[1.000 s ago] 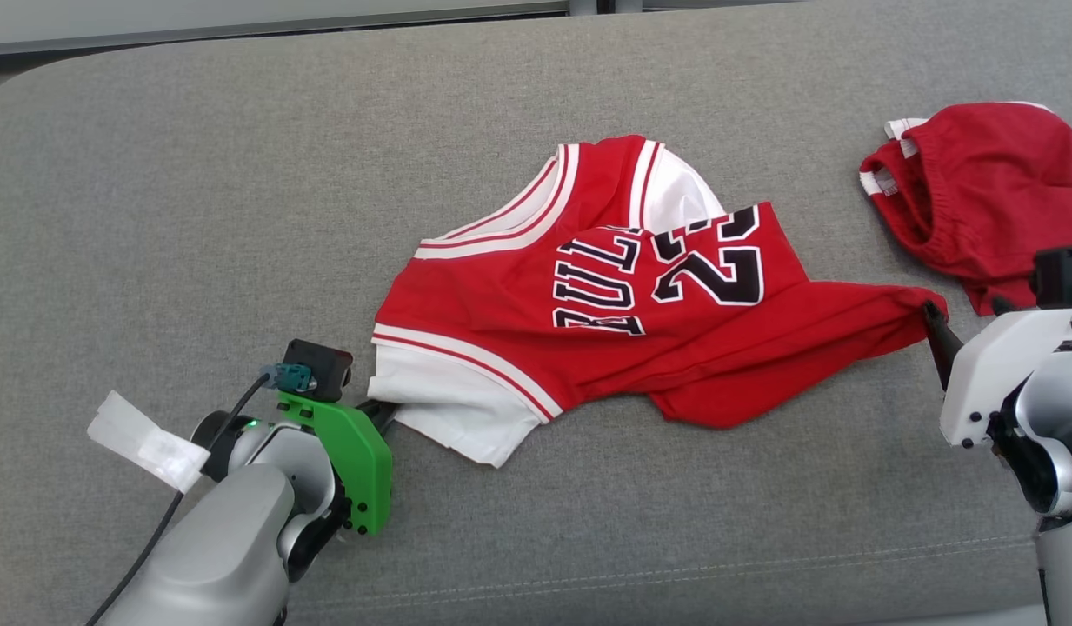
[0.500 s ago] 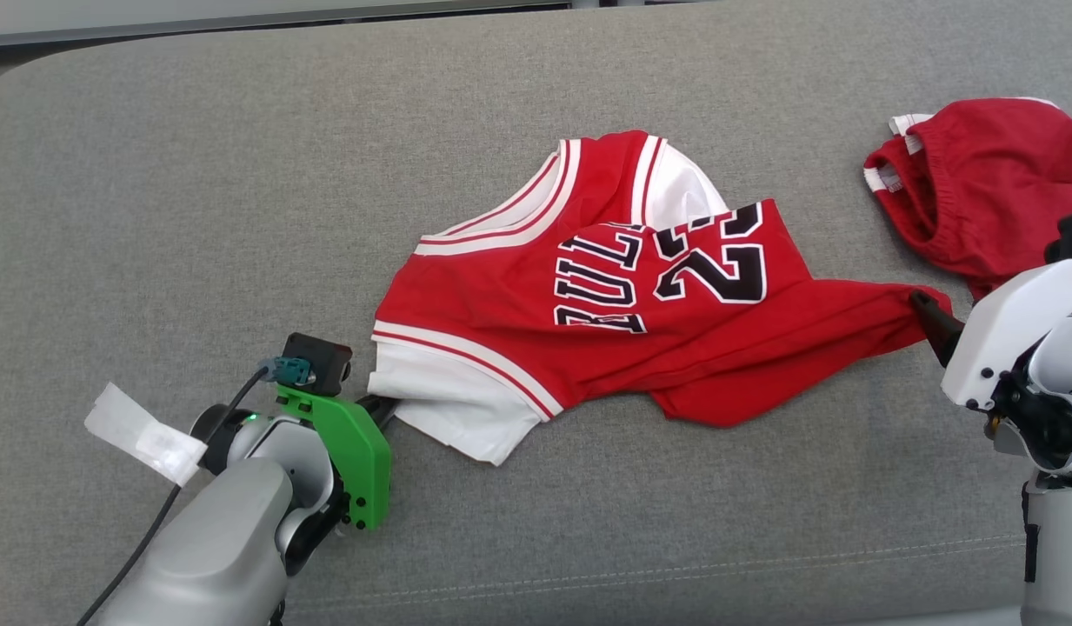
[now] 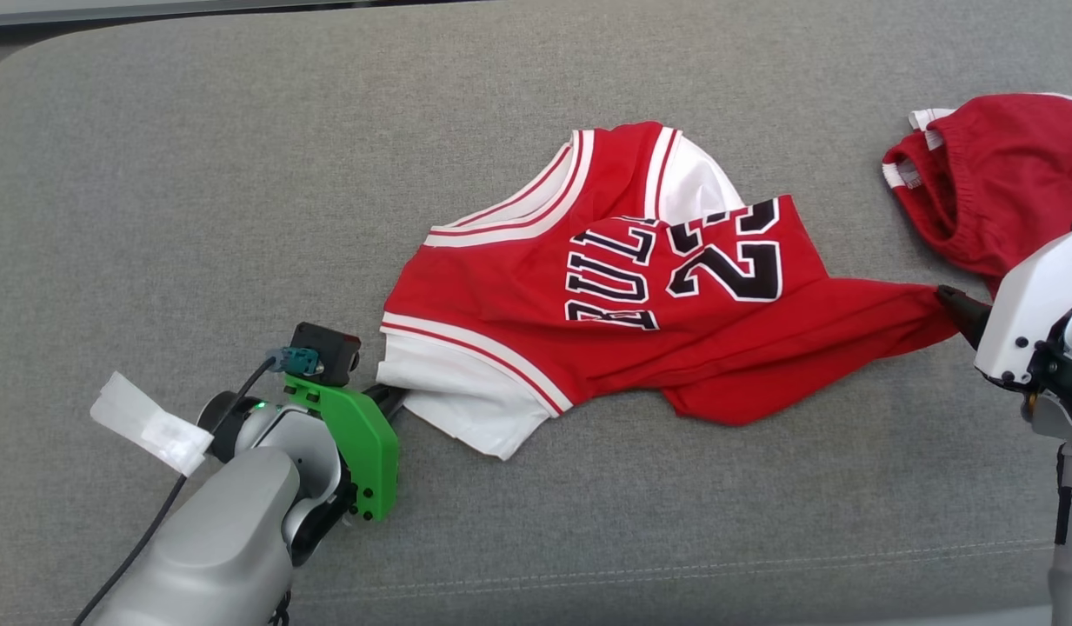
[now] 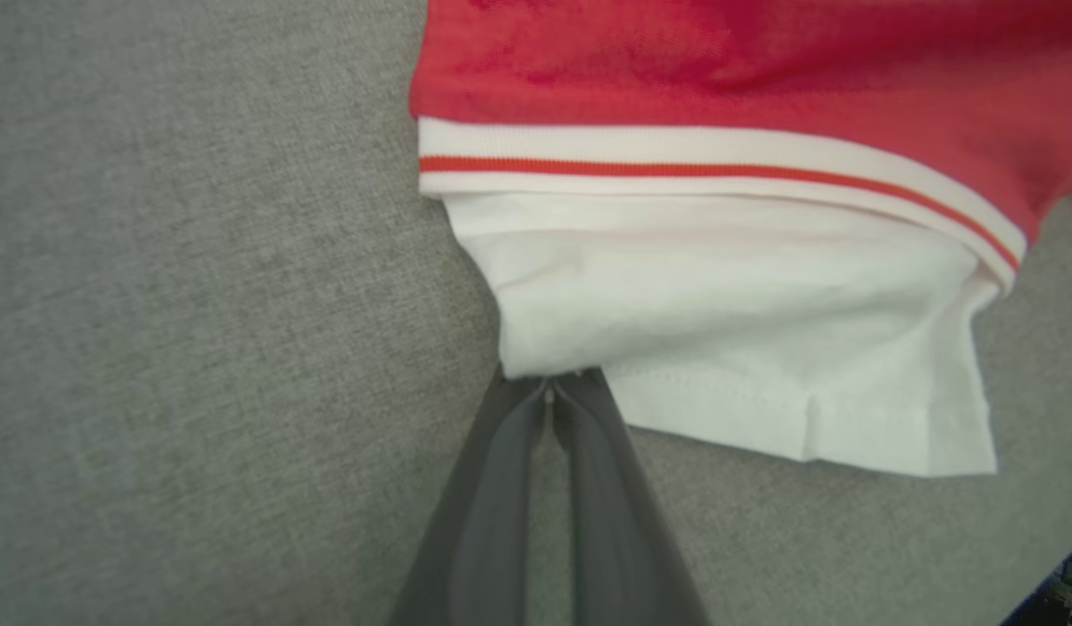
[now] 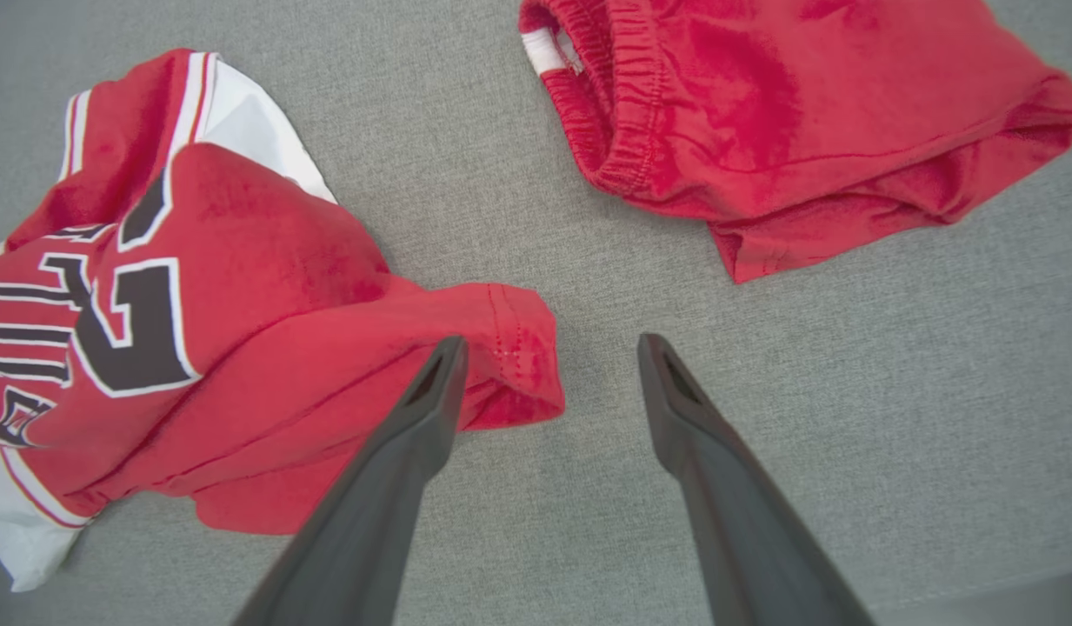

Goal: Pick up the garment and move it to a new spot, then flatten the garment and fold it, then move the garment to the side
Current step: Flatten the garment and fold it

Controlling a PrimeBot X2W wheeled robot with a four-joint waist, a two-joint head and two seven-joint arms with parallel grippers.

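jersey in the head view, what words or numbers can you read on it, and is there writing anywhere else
"BULL": black letters on the red jersey, running sideways; the rest is lost in a fold.
"2": large black digit beside them; the next digit is partly folded under, unreadable.
White tape tag: nothing readable.

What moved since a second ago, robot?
The right gripper, open, tilted: its wrist swung up the head view, tips staying at the jersey hem. The left gripper stayed shut on the white sleeve. The shorts lie unmoved; the camera shifted slightly.
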